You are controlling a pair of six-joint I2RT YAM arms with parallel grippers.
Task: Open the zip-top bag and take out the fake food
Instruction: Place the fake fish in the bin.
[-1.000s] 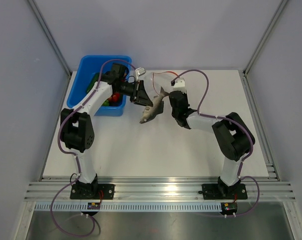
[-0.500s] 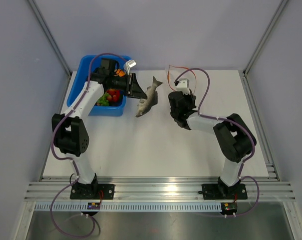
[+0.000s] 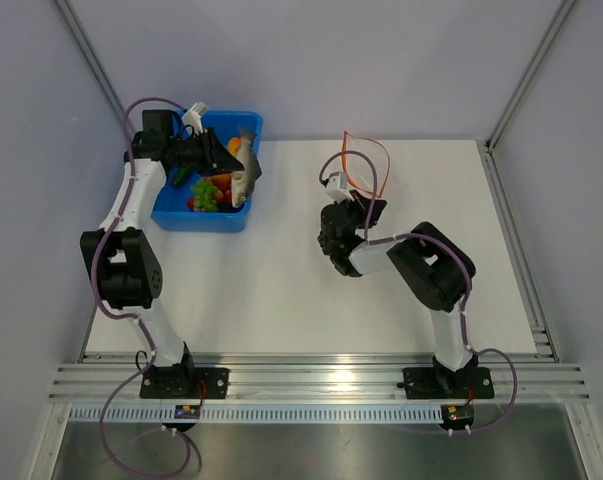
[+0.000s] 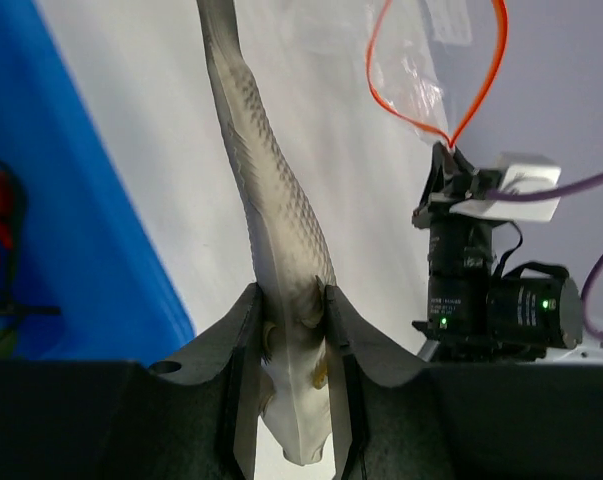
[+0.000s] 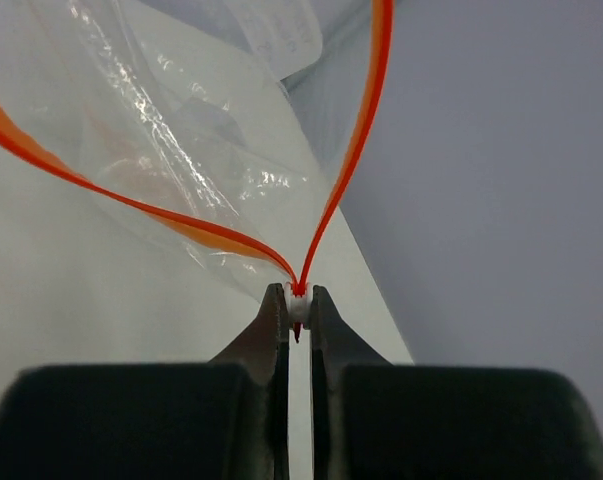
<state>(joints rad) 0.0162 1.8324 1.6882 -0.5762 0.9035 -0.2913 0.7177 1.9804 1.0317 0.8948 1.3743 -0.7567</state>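
Plainly, the zip-top bag point(image 5: 171, 140) is open: its orange-red zip strip point(image 5: 366, 110) spreads into a wide loop, the clear plastic is crinkled and slack, and no toy shows inside it in the right wrist view. It is held over the middle of the white surface point(image 3: 281, 290), toward the far edge, well apart from the blue tub point(image 3: 196, 220). The right gripper point(image 5: 298, 300) is clenched on the bag, its jaws nearly together, pinching the end of the zip strip where the two sides of the loop meet. The fake food point(image 3: 203, 195) lies in the tub at the far left corner: green grapes, red pieces and something orange can be made out from above. One piece is not yet there, the grey fish point(image 4: 266, 200). The left gripper point(image 4: 286, 300) grasps it near one end, jaws part-way apart with the body squeezed between them and the rest sticking out beyond the fingertips. From above the fish hangs over the right-hand part of the tub, close to its rim. I judge the step in hand to be the last of the emptying, bringing the fish to the others. The next move calls for the left gripper to let go with the fish fully inside the rim, since a long piece released near the edge could tip out onto the surface.
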